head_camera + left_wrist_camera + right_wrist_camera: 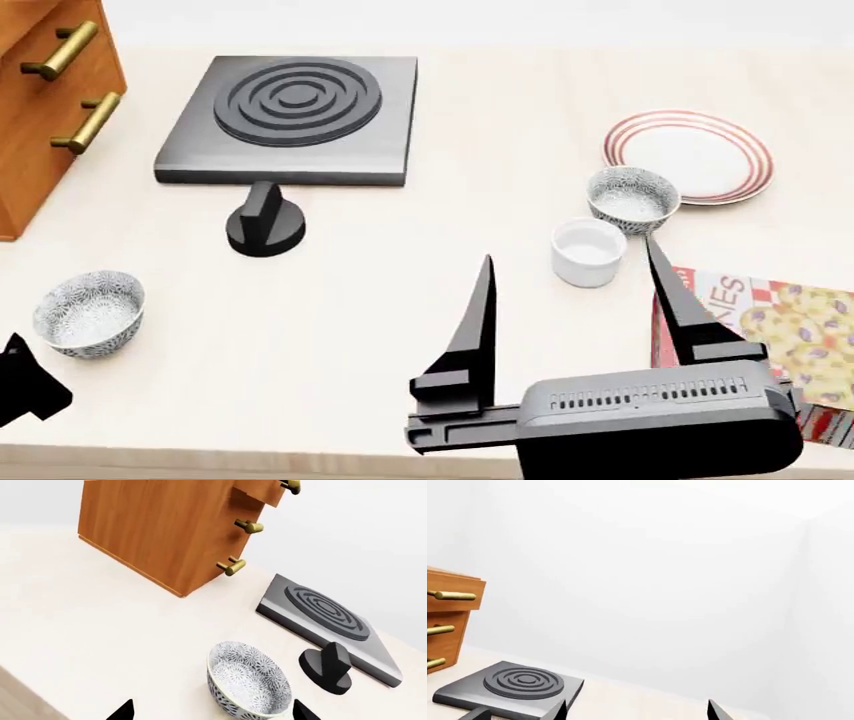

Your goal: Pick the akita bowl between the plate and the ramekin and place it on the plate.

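Note:
The speckled akita bowl point(633, 198) stands upright between the red-ringed plate point(687, 155) and the plain white ramekin point(587, 250), on the table's right side. My right gripper point(570, 250) hovers open in front of them, its fingers either side of the ramekin in the head view; the right wrist view shows none of the three. A look-alike speckled bowl point(90, 312) sits at the near left. It also shows as the speckled bowl point(248, 680) close before my open left gripper point(213, 711), nearer one fingertip. Only a black part of the left gripper point(20, 385) shows in the head view.
A grey hot plate point(287, 120) with a black knob point(264, 225) in front of it sits at the back left. A wooden drawer cabinet point(47, 100) with brass handles stands at the far left. A colourful magazine point(774, 320) lies at the near right.

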